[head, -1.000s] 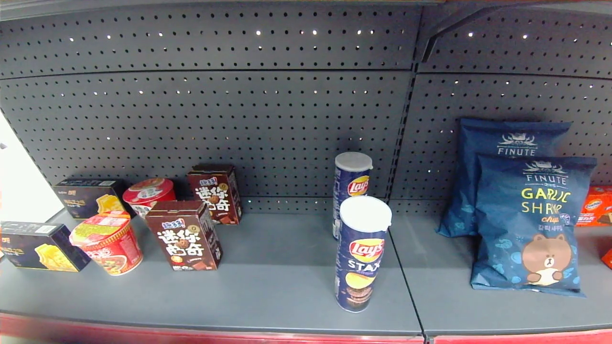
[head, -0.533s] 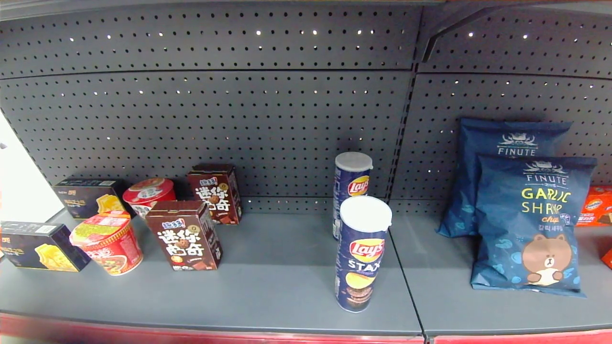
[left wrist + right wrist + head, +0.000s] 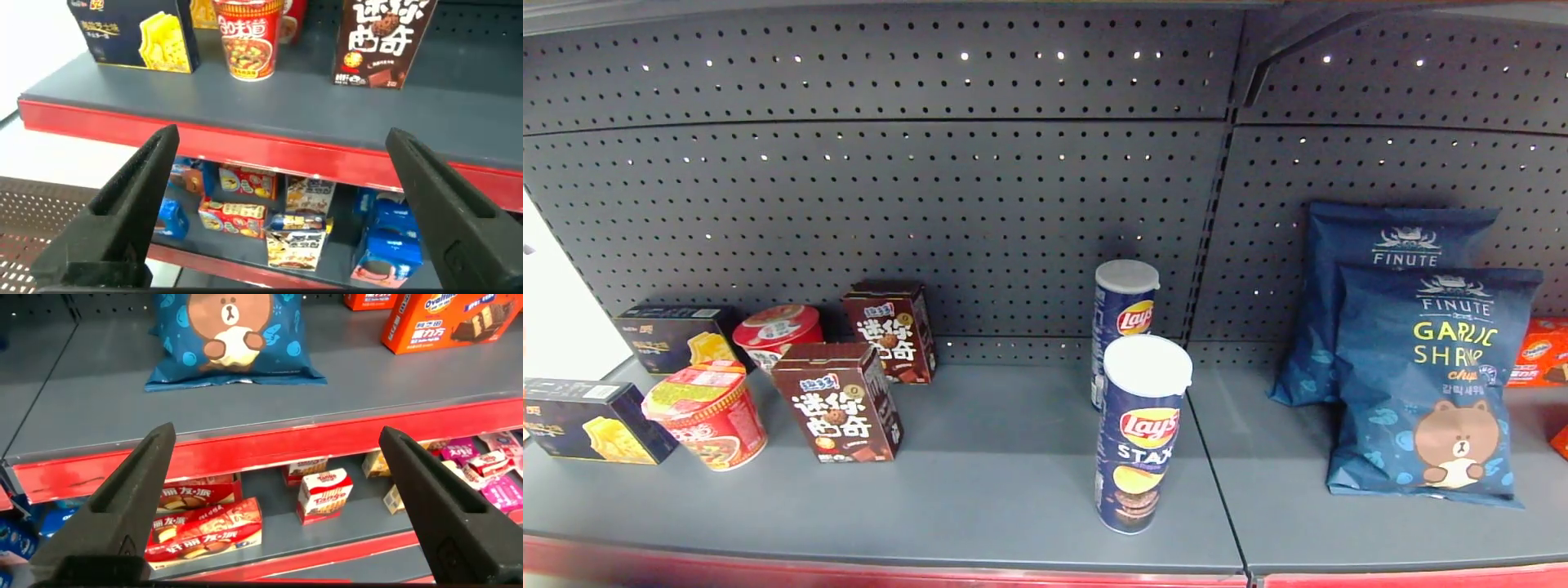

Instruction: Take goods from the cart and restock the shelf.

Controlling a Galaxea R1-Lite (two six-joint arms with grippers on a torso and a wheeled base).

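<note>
R end effector (image 3: 276,433) spread wide, before shelf (image 3: 90,400) w/ blue bear bag (image 3: 233,335) + orange boxes (image 3: 437,322)

Bare shelf (image 3: 996,465) between boxes (image 3: 837,402) and cans (image 3: 1141,433)

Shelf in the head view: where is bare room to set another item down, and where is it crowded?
The widest bare patch of the shelf lies between the front brown box and the front chip can. A narrower strip runs between that can and the front blue bag. The left end is crowded with dark boxes and noodle cups.
</note>
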